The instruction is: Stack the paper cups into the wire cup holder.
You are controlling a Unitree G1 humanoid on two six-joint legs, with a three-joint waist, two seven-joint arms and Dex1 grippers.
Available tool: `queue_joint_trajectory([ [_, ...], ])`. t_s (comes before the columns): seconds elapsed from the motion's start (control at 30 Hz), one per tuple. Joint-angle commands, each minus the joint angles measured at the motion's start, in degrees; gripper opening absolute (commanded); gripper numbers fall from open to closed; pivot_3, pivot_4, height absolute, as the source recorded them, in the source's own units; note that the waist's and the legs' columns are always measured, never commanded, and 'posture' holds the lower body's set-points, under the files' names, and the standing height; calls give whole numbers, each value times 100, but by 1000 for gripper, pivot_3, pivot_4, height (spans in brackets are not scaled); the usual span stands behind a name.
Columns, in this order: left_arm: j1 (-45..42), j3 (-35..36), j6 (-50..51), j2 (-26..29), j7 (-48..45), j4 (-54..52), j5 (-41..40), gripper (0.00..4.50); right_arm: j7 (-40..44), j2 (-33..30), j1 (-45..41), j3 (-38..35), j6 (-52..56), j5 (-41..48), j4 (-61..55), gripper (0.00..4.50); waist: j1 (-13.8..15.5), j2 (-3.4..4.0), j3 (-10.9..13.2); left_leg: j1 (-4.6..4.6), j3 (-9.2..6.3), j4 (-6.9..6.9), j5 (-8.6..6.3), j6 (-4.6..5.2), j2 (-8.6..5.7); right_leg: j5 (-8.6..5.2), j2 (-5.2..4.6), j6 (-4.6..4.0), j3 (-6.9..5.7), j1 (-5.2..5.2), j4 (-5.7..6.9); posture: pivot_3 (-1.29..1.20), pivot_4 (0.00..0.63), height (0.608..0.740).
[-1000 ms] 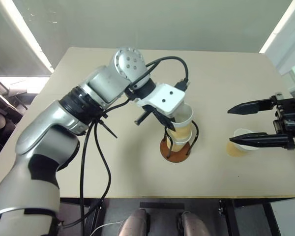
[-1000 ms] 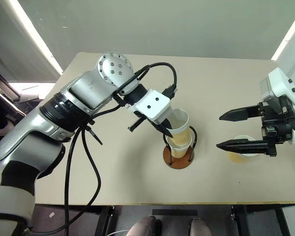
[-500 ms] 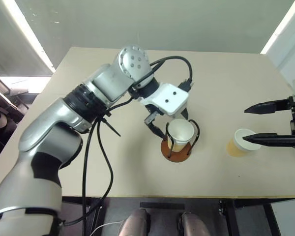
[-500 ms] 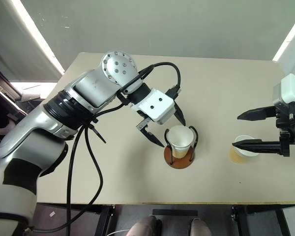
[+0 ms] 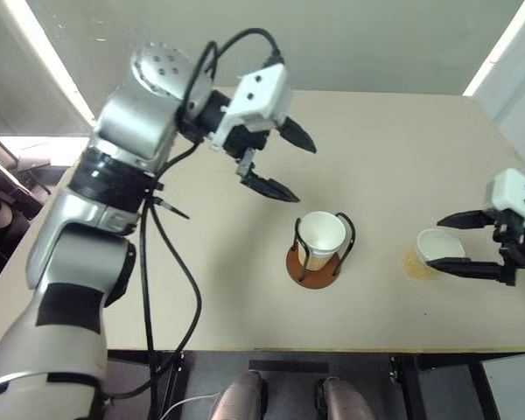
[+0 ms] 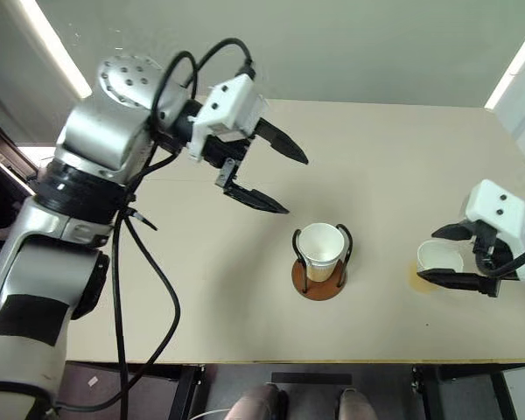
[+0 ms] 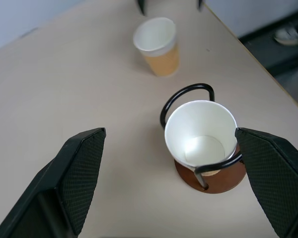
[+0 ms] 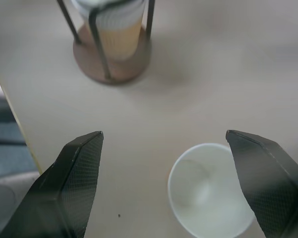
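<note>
The wire cup holder (image 5: 313,267), a brown disc with two black wire loops, stands mid-table. A paper cup (image 5: 322,234) sits upright inside it, white mouth up; I cannot tell if another is nested beneath. My left gripper (image 5: 304,174) hangs open and empty above the table, up and to the left of the holder. The left wrist view looks down on that cup (image 7: 201,134) between the loops. Another paper cup (image 5: 433,249) stands on the table at the right. My right gripper (image 5: 436,245) is open, still above that cup, with one finger over its rim.
The tan table (image 5: 201,262) has its front edge just below the holder and its right edge close beyond the right cup. Black cables hang from my left arm over the table's left part.
My left gripper opened and let go of the cup, which dropped into the holder. The gripper then rose up and to the left. My right gripper came down toward the loose cup and is still above it.
</note>
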Motion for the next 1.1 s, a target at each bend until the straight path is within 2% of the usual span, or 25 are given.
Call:
queue_joint_trajectory([
  [0.03,155,396,382,210,162,-419,38,4469,-54,-133,-8,365,-441,-471,45,4115,0,0,0,2,0,1,0,0,0,0,0,1,1,0,2,0,150,740],
  [0.17,354,618,720,370,359,-651,69,4469,27,-209,-114,853,-801,-873,260,4115,3,-1,0,1,0,8,1,2,0,3,1,6,0,1,3,0,150,740],
  [0.33,701,875,1182,558,656,-1062,76,4469,82,-225,-487,1770,-1517,-1779,962,4115,-24,-1,0,6,1,7,2,3,0,6,1,9,4,5,1,0,150,740],
  [0.5,833,938,1375,589,781,-1286,61,4469,280,-158,-801,2166,-1919,-2203,1435,4115,-29,-1,0,5,1,8,3,5,0,6,0,10,4,5,2,0,150,740],
  [0.63,935,965,1509,607,833,-1413,54,4500,338,-10,-1066,2365,-1993,-2418,1562,3195,-50,-1,0,8,2,6,3,5,1,6,1,10,4,6,1,0,150,740],
  [0.93,969,969,1493,708,842,-1311,137,4500,543,79,-1280,2296,-1930,-2413,1363,65,-50,-1,0,8,2,6,3,5,0,6,0,10,4,7,-1,0,150,740],
  [1.1,1019,980,1453,785,812,-1212,175,4500,715,44,-1421,2127,-1702,-2154,1013,27,-57,-1,0,8,2,5,3,4,0,6,0,10,5,7,-1,0,150,740],
])
